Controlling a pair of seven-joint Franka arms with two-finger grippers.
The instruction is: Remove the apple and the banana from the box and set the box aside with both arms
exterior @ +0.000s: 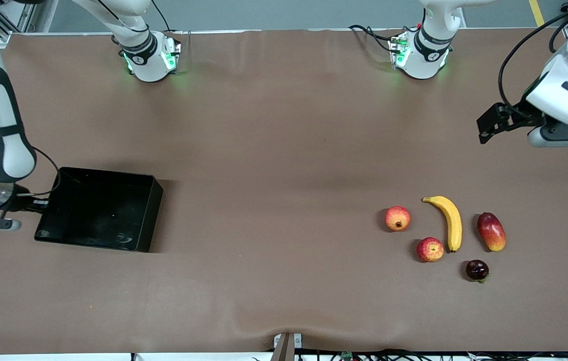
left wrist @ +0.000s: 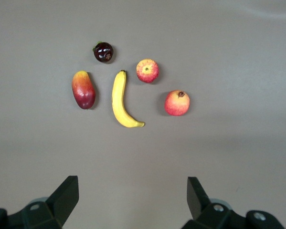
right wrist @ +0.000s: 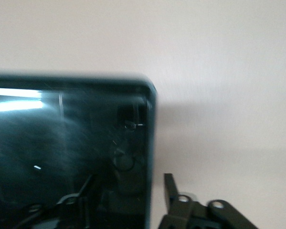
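Box: the black box sits empty on the bench at the right arm's end, well apart from all the fruit.
Apple: the apple lies on the bench at the left arm's end, just beside the banana and not touching it.
Banana: out of the box as well, lying between the apple and a red-yellow oblong fruit.
Other fruit: an orange-red round fruit lies near the apple and farther from the front camera; a dark round fruit lies nearest that camera.
Task state: by my reading both fruits are out and the box is already aside, so only the letting-go remains.
Risk at the box: in the right wrist view one finger stands outside the box wall and the other seems to be inside, so a sideways pull could catch the rim and drag or tip the box.
Risk cause: the wall is glossy and low, and I judge that it would slide easily if a finger snagged.
Right gripper: the right gripper is low at the box's end wall, fingers parted astride the rim rather than clamping it, as far as I can see.
Left gripper: the left gripper waits high over the bench at its own end, fingers spread wide and holding nothing.
Left risk: little, since it hangs clear of the fruit.
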